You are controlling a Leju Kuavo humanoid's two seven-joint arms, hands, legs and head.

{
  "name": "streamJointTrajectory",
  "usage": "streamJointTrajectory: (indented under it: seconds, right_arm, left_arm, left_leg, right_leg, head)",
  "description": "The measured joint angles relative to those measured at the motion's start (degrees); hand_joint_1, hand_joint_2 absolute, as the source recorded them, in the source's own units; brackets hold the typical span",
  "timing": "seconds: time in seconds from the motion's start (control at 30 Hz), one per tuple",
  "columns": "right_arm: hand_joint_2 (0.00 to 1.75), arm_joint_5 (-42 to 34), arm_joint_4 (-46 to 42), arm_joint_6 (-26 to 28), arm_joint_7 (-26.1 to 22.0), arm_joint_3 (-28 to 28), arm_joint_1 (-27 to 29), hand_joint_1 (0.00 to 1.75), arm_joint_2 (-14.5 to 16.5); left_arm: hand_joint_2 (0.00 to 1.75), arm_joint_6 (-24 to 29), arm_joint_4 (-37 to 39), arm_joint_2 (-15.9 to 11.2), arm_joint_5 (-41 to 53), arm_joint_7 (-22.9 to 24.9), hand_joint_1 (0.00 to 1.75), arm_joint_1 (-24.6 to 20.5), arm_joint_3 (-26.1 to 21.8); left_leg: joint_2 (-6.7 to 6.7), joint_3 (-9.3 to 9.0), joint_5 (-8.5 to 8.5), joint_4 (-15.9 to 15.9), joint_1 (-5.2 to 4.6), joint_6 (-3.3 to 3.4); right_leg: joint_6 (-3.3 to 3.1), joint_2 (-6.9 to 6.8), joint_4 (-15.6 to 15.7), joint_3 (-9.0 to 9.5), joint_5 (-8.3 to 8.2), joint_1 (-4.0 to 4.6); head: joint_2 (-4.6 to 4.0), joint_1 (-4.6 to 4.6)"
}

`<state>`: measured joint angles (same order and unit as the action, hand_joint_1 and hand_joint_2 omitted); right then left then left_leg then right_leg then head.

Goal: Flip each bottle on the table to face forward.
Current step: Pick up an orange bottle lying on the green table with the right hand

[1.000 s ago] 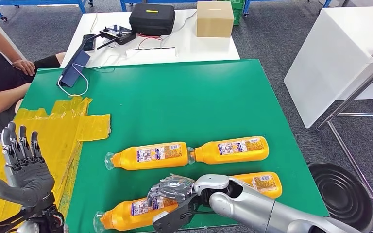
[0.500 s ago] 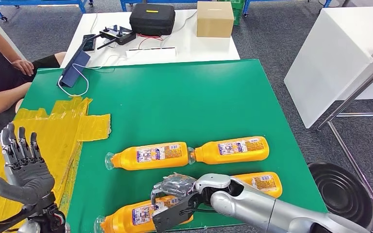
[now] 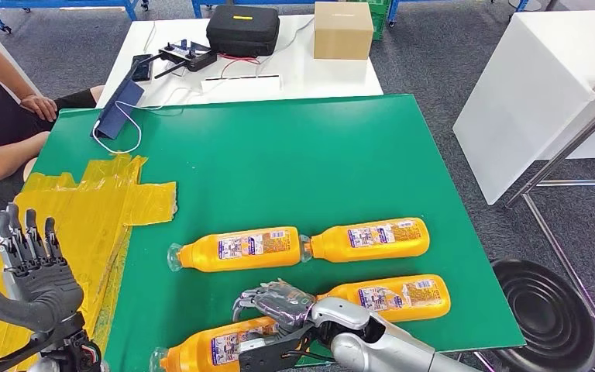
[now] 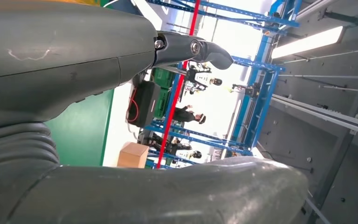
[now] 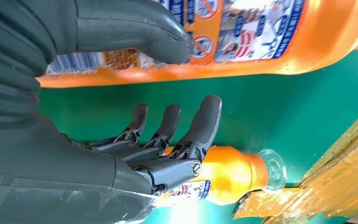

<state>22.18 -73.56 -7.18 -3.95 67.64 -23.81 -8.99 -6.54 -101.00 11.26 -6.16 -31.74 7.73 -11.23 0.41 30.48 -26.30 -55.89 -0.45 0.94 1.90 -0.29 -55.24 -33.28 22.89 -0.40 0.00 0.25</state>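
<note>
Four orange bottles lie on their sides on the green table [image 3: 279,155]. Two lie end to end in the middle row, one on the left [image 3: 236,248] and one on the right [image 3: 368,239]. A third bottle [image 3: 399,296] lies nearer the front on the right. The fourth bottle [image 3: 209,350] lies at the front edge. My right hand [image 3: 275,306] hovers over the fourth bottle's right end. In the right wrist view its thumb [image 5: 135,32] touches that bottle [image 5: 242,51] while the fingers [image 5: 186,135] stay spread above the table. My left hand [image 3: 31,271] is raised with its fingers apart, holding nothing.
Yellow tape [image 3: 85,209] covers the table's left side. A person [image 3: 0,116] sits at the far left. A blue tablet with a white cable [image 3: 120,108] lies at the back left. Behind stands a white table with a black case [image 3: 242,29] and a cardboard box [image 3: 343,29]. A black round stool [image 3: 550,310] stands at the right.
My right arm has drawn back toward the front edge, uncovering more of the third bottle. The front bottle has shifted slightly toward the edge. My left hand has sunk a little.
</note>
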Motion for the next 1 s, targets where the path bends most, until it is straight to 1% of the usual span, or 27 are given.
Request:
streamJointTrajectory:
  seconds: [0.07,0.1,0.2,0.23,0.53,0.8,1.0]
  right_arm:
    - [1.75,0.8,0.0,0.3,-0.5,-0.9,1.1,1.75,0.1]
    - [1.75,1.3,0.0,0.6,-0.8,-1.3,1.7,1.62,0.2]
    - [1.75,2.9,0.0,1.0,-1.1,-2.4,2.9,0.31,0.4]
    - [1.75,3.3,0.0,0.8,-1.0,-2.6,3.0,0.0,0.5]
    - [1.75,6.1,1.0,-4.3,-0.6,-2.1,0.5,0.0,1.2]
    - [1.75,8.8,2.5,-8.3,-0.6,1.9,-3.6,0.0,-0.3]
    - [1.75,9.0,3.1,-8.9,-0.6,3.7,-5.4,0.0,-1.0]
  left_arm:
    - [0.0,-0.2,0.0,0.0,-0.1,0.2,0.0,0.0,-0.1]
    - [0.0,-0.3,0.0,0.0,-0.1,0.2,0.0,0.0,-0.2]
    - [0.0,-0.4,0.0,0.0,-0.2,0.4,0.0,0.1,-0.3]
    - [0.0,-0.4,0.0,0.0,-0.3,0.4,0.0,0.1,-0.3]
    - [0.0,-0.8,0.0,0.0,-0.5,0.9,0.0,-0.2,-0.3]
    - [0.0,-1.0,0.1,0.0,-1.2,1.3,0.0,-0.7,-0.3]
    - [0.0,-1.0,0.1,0.0,-1.2,1.3,0.0,-0.9,-0.3]
  left_leg:
    - [-0.01,0.0,0.0,0.0,0.0,0.0]
    - [-0.01,0.0,0.0,0.0,0.0,0.0]
    - [0.01,0.0,0.0,0.0,0.0,0.0]
    - [0.02,-0.01,0.0,0.0,0.0,0.0]
    - [0.02,-0.08,0.01,0.0,0.0,0.0]
    - [0.0,-0.13,0.02,0.0,-0.02,0.01]
    - [0.0,-0.13,0.02,0.0,-0.02,0.01]
  right_leg:
    - [0.0,-0.01,0.0,0.01,0.0,0.0]
    - [0.0,0.0,0.0,0.02,0.0,0.0]
    - [0.0,0.0,0.0,0.02,0.0,-0.01]
    - [0.0,0.01,0.0,0.03,0.0,-0.01]
    - [0.0,0.01,0.0,0.07,-0.01,0.0]
    - [0.0,0.0,0.0,0.15,-0.01,-0.02]
    - [0.0,0.0,0.0,0.14,-0.01,-0.02]
  head:
    - [0.01,0.0]
    - [0.0,0.0]
    - [0.0,-0.01]
    - [0.0,-0.01]
    - [0.0,-0.01]
    - [0.01,0.0]
    - [0.01,-0.01]
